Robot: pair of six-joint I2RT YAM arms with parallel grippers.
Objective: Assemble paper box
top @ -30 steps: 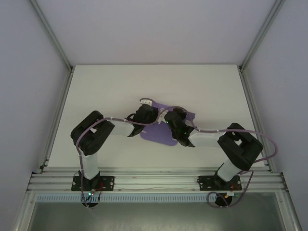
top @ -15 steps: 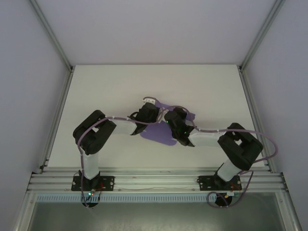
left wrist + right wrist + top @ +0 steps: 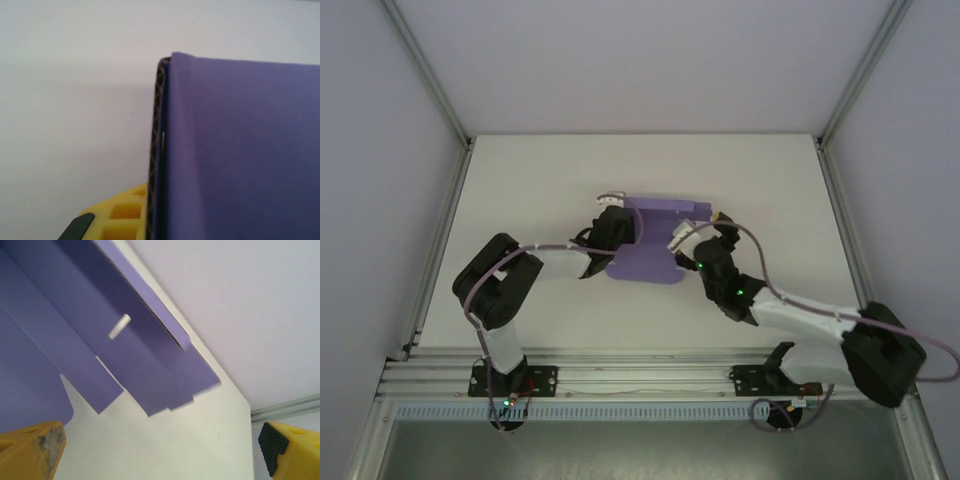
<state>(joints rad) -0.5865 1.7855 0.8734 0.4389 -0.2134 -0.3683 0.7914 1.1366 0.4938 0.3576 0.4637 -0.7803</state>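
Box [image 3: 655, 245] lay at table [image 3: 520, 190] centre; left gripper [image 3: 612, 205] pinched its edge, right gripper [image 3: 157, 450] gaped empty. We judged firm hold, square creases best.

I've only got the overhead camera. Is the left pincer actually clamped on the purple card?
Observer: Yes; the left wrist view shows the left pincer shut, the paper box edge tight against its yellow finger.
Operator: And the right one?
Observer: The right pincer is open, yellow fingers wide apart, nothing between them.
Operator: What's ahead of it?
Observer: Several flap ends of the box, stepped one behind another.
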